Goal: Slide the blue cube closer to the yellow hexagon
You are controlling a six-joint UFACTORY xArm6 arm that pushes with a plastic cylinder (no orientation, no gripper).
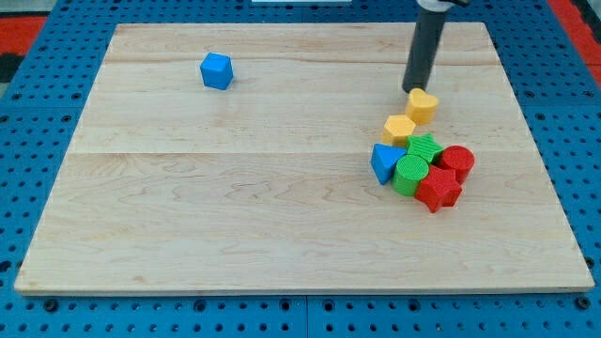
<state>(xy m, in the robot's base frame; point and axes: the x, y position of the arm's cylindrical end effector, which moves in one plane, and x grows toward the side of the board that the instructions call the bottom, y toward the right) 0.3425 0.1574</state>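
The blue cube [216,71] sits alone at the view's upper left of the wooden board [235,207]. The yellow hexagon [398,129] lies at the view's right, at the top of a cluster of blocks. My tip [411,89] rests on the board just up and left of a yellow heart-shaped block [423,105], touching or nearly touching it. The tip is far to the right of the blue cube and a short way above the yellow hexagon.
Below the yellow hexagon a cluster holds a blue triangle [384,162], a green star [424,147], a green cylinder [409,175], a red cylinder [457,162] and a red star [438,189]. A blue pegboard [38,113] surrounds the board.
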